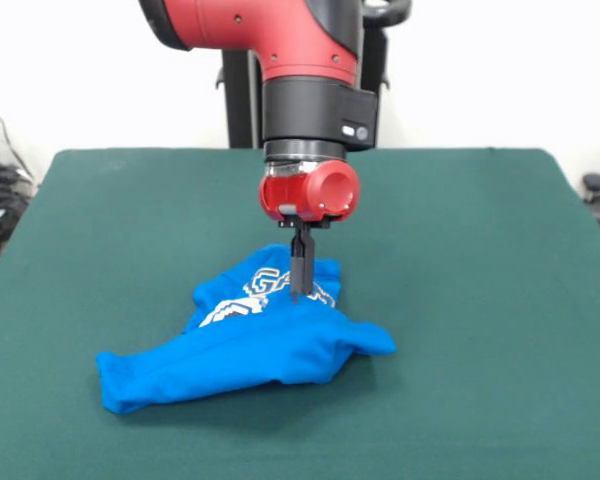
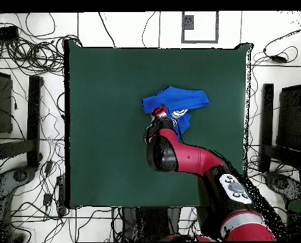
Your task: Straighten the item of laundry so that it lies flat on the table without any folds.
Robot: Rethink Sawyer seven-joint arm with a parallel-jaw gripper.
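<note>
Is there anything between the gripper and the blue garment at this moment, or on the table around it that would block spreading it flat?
Nothing visible. The gripper is already down on the crumpled blue garment, and the green table around it is bare.

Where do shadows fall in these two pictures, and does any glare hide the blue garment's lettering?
Front view: soft shadow under the item of laundry along its near edge on the table; no glare, though the gripper crosses the lettering. Overhead view: even light, the arm covers part of the garment.
</note>
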